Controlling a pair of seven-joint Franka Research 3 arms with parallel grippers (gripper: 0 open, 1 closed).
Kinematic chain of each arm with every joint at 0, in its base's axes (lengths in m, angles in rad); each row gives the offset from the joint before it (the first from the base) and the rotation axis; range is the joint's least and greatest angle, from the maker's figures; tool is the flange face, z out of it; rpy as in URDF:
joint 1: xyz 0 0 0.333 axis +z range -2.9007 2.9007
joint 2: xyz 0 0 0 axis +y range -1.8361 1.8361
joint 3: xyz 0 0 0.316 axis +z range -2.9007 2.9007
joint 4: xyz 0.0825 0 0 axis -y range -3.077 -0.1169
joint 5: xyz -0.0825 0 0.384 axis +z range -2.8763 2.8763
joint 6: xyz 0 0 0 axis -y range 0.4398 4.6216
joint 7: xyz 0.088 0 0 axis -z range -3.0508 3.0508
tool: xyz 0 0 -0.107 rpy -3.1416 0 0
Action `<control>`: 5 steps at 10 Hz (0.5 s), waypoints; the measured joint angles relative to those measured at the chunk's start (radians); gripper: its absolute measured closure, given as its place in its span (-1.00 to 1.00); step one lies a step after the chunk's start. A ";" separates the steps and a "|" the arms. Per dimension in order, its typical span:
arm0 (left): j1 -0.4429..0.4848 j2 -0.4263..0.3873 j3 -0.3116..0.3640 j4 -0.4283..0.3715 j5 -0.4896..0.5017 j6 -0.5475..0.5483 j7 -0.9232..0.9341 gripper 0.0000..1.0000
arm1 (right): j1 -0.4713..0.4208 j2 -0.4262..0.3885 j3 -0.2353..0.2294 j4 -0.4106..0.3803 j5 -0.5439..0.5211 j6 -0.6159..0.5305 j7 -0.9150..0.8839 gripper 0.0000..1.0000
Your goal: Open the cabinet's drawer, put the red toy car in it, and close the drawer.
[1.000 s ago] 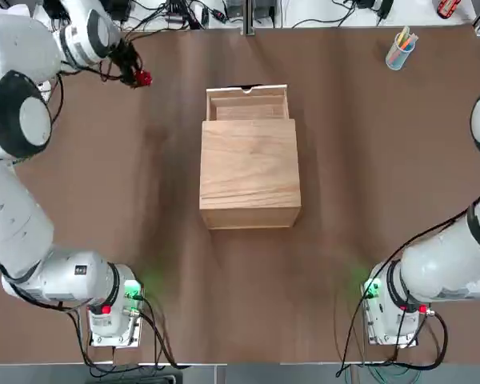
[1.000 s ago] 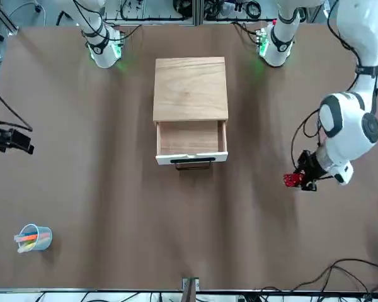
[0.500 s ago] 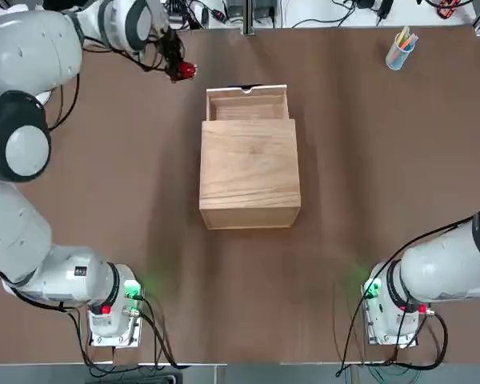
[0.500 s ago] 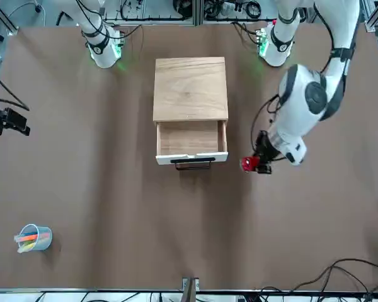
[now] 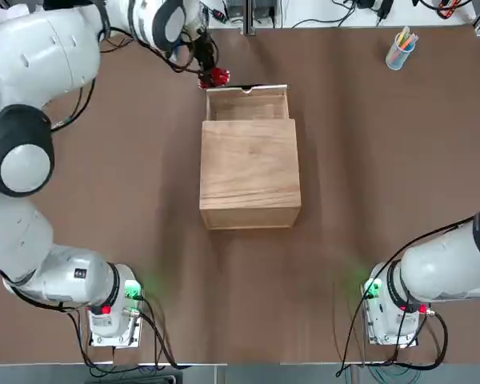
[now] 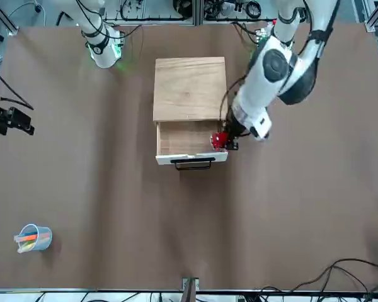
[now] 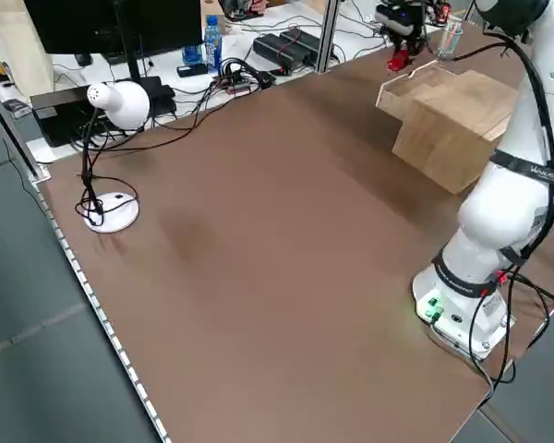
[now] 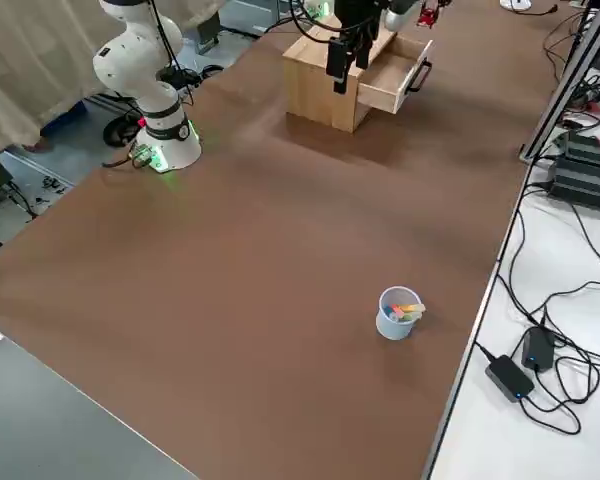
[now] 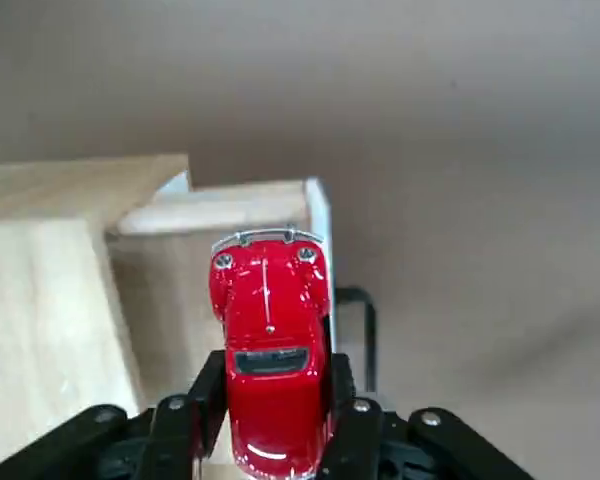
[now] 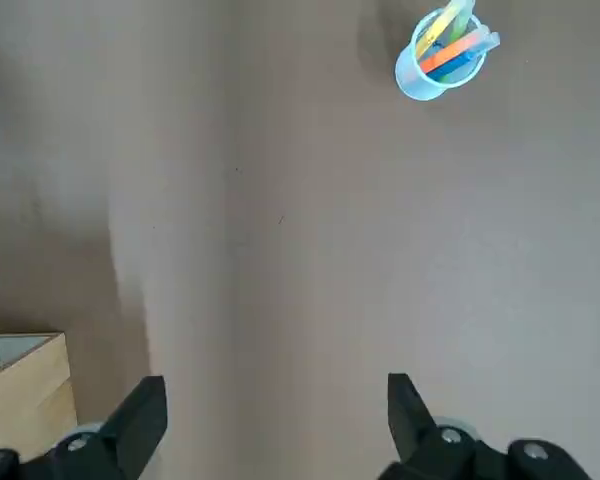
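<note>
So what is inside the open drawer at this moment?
The drawer shows only bare wood; nothing lies in it. The red toy car, held in the left claw, hangs over its front corner. The part under the cabinet top is hidden.

You have a blue cup of coloured pens point(image 5: 400, 50) standing alone at the table's point(image 5: 368, 160) far right corner, and a white desk lamp point(image 7: 111, 148) sits on the table near its left edge.

drawer point(image 5: 247, 104) out of cabinet point(image 5: 249, 173) | red toy car point(image 5: 217, 77) above drawer's corner
</note>
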 joint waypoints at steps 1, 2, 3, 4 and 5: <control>-0.032 0.017 -0.002 0.004 0.012 -0.001 -0.019 0.11 | -0.001 0.000 0.000 0.000 0.000 0.001 0.000 -0.96; -0.055 0.039 -0.002 0.006 0.021 -0.001 -0.025 0.11 | -0.001 0.000 0.001 0.000 0.000 0.001 0.000 -0.96; -0.071 0.065 -0.002 0.015 0.032 -0.001 -0.025 0.11 | -0.001 0.000 0.004 0.000 0.000 0.002 0.000 -0.96; -0.081 0.097 -0.002 0.040 0.050 -0.001 -0.026 0.11 | 0.000 0.000 0.007 0.000 0.000 0.003 0.000 -0.96; -0.088 0.133 -0.002 0.074 0.062 -0.001 -0.026 0.11 | 0.000 0.000 0.010 -0.001 0.000 0.006 0.000 -0.96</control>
